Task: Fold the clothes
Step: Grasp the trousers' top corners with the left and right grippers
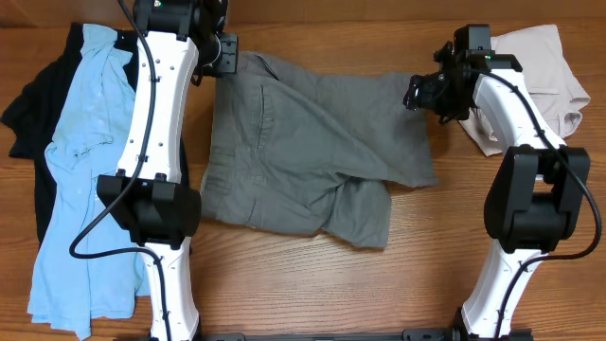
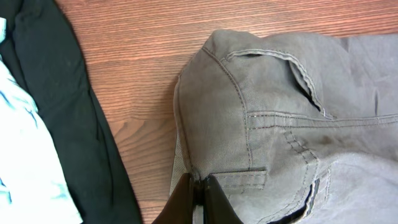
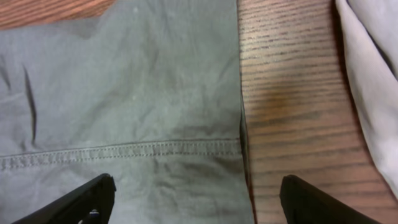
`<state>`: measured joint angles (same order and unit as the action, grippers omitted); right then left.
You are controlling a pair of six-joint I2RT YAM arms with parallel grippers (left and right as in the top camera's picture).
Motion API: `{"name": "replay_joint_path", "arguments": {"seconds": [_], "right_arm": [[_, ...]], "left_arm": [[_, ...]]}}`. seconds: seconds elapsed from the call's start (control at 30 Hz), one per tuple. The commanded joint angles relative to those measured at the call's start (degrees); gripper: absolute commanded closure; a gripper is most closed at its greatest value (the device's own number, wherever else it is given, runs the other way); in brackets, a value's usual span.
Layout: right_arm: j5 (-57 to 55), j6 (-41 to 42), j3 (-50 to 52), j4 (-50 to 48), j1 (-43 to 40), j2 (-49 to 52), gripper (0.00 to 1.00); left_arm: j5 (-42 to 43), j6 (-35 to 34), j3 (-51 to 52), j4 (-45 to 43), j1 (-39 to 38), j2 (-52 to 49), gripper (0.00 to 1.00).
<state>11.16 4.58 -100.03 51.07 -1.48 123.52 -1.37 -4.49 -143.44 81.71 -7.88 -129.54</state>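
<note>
Pinching the grey shorts (image 2: 273, 124) at the waistband edge with the closed left gripper (image 2: 198, 190), just right of the fingertips grazing a belt loop (image 2: 244, 179); showing a pocket opening (image 2: 292, 62) ahead, and a black garment (image 2: 81, 124) and light-blue shirt (image 2: 25, 143) leftward on the wooden table (image 2: 143, 56).

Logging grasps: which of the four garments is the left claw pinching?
The grey shorts in the middle: the left claw is shut on their waistband. The blue shirt, black garment and beige shorts lie aside.
</note>
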Motion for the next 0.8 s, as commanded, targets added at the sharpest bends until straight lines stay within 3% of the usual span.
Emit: {"name": "replay_joint_path", "arguments": {"seconds": [0.0,0.47,0.67,0.77], "right_arm": [[0.9,1.2,0.7,-1.6,-0.2,2.3,0.18],[1.1,3.1,0.7,-5.2,-0.2,5.7,0.35],[1.2,3.2,0.7,-4.6,-0.2,6.5,0.50],[1.1,3.1,0.7,-4.8,-0.2,6.5,0.51]], "left_arm": [[-1.2,-0.9,-1.5,0.0,-0.1,1.2,0.96],[-1.2,-0.9,-1.5,0.1,-0.1,1.2,0.96],[-1.2,-0.9,-1.5,0.1,-0.1,1.2,0.96],[-1.2,-0.9,-1.5,0.2,-0.1,1.2,0.96]]}}
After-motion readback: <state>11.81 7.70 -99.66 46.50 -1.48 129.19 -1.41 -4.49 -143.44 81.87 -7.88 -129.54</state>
